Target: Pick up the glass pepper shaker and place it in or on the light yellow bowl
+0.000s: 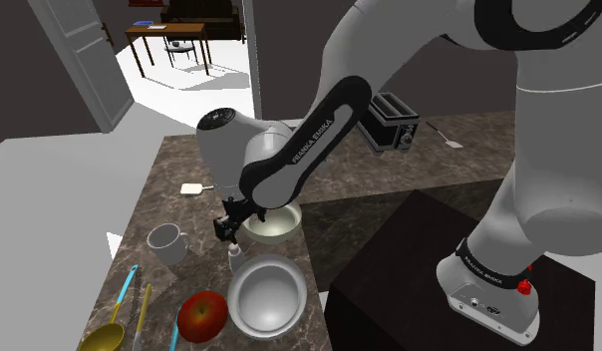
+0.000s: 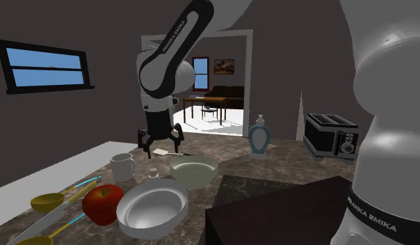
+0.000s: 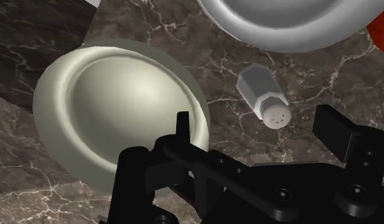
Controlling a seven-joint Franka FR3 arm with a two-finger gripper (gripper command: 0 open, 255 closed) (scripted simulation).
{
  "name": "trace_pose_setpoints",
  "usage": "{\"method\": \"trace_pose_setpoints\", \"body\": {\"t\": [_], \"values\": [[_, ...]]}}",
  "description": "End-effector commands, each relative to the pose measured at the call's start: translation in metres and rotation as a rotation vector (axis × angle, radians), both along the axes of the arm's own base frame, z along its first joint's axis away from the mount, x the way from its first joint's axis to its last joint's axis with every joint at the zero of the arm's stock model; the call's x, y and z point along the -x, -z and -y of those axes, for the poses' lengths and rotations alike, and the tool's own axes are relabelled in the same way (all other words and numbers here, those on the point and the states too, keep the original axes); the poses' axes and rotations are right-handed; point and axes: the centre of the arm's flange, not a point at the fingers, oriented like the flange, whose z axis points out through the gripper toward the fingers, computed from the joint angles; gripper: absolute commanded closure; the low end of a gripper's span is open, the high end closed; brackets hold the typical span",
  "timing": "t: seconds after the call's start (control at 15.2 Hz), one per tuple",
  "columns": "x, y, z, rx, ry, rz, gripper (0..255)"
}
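The claw point(image 2: 160, 144) hung open over the counter point(image 1: 189, 160), gripping nothing. The pepper shaker point(image 3: 264, 98) stood upright on the counter between the pale yellow bowl point(image 3: 121, 108) and the grey bowl point(image 3: 292, 22), touching neither. Both bowls were empty. A mug point(image 1: 167, 242) stood near.

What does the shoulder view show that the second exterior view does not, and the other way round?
Shoulder view, not the other: an open white door and a pale utensil beside the toaster. Second exterior view, not the other: a window and a blue and white bottle. Both share the toaster, white mug, red apple, grey bowl, pale bowl, shaker and the open fingers above it.
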Motion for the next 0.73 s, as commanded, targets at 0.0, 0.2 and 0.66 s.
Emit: {"method": "trace_pose_setpoints", "body": {"t": [0.0,0.2,0.66], "values": [[-0.011,0.018,-0.017,0.011,-0.001,0.006,0],[-0.026,0.047,-0.040,0.025,-0.003,0.013,0],[-0.031,0.089,-0.045,0.030,-0.004,0.015,0]]}}
